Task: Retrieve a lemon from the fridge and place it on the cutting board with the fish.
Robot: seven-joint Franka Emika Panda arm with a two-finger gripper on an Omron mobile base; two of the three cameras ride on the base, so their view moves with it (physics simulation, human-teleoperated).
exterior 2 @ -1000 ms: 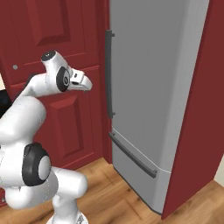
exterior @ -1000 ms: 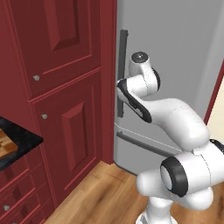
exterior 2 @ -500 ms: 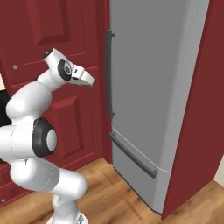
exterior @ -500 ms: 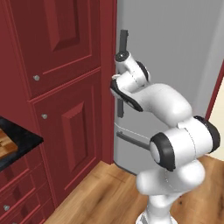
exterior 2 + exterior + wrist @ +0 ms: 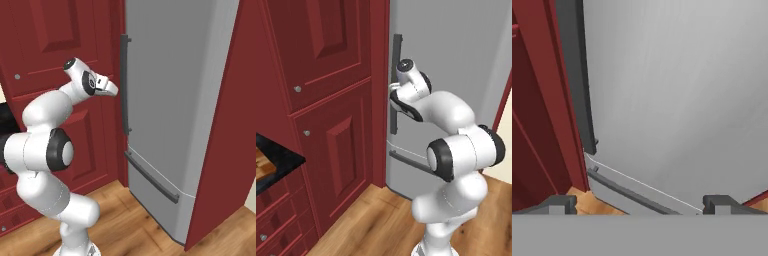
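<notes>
Pincer (image 5: 114, 89) jaws stand wide apart, nothing between them. Both fingertips (image 5: 561, 204) show at the bottom of the hand view with a broad gap.

Pincer is raised in front of the fridge (image 5: 180, 100), just beside the long vertical door handle (image 5: 125, 85), about at its mid-height. Can't tell from the right base view whether it touches the bar; it looks slightly short of it. In the left base view the hand (image 5: 406, 92) sits right against that handle (image 5: 396, 55), overlapping it.

Hand view looks along the fridge door (image 5: 682, 90): the vertical handle (image 5: 579, 80) runs down the left side, its lower end near the seam between door and drawer. The horizontal drawer handle (image 5: 629, 192) crosses below that seam.

Fridge door and drawer are both closed, so the lemon is hidden; can't tell where it sits.

Dark red cabinets (image 5: 321, 100) flank the fridge on its left, a red side panel (image 5: 225, 140) on its right. Wooden floor (image 5: 140, 225) below.

Far left edge of the left base view: corner of a black worktop (image 5: 281, 167) with a wooden piece (image 5: 262, 167) on it, cut off by the frame, probably the cutting board. Fish can't be made out.
</notes>
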